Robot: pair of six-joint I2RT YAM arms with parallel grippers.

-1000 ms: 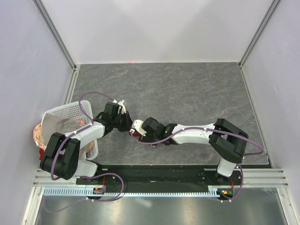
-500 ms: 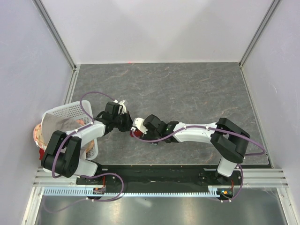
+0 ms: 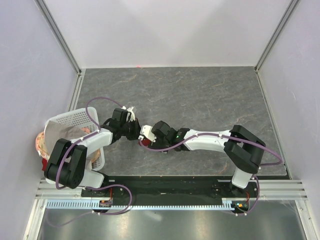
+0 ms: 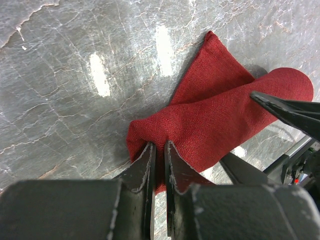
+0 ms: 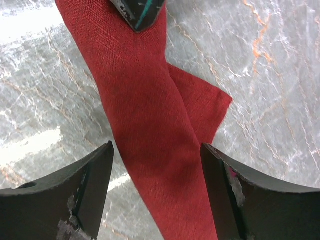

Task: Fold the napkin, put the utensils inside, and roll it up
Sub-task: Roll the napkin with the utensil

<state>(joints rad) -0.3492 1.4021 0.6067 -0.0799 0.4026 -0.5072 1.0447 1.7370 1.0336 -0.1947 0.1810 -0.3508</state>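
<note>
The dark red napkin [image 4: 220, 115] lies rolled into a tube on the grey stone table, with one loose corner sticking out. My left gripper [image 4: 159, 152] is shut on one end of the roll, with cloth pinched between its jaws. My right gripper [image 5: 157, 165] is open, its fingers [image 5: 95, 175] on either side of the roll [image 5: 145, 115] without touching it. In the top view the two grippers meet over the napkin [image 3: 144, 143] at the left middle of the table: left [image 3: 134, 129], right [image 3: 146, 135]. No gold utensils show.
A white basket [image 3: 64, 118] holding a grey-beige cloth [image 3: 65, 134] stands at the table's left edge, beside the left arm. Walls close in the table on three sides.
My right gripper has crept slightly toward the back of the table. The left gripper has held its grip on the napkin's end.
</note>
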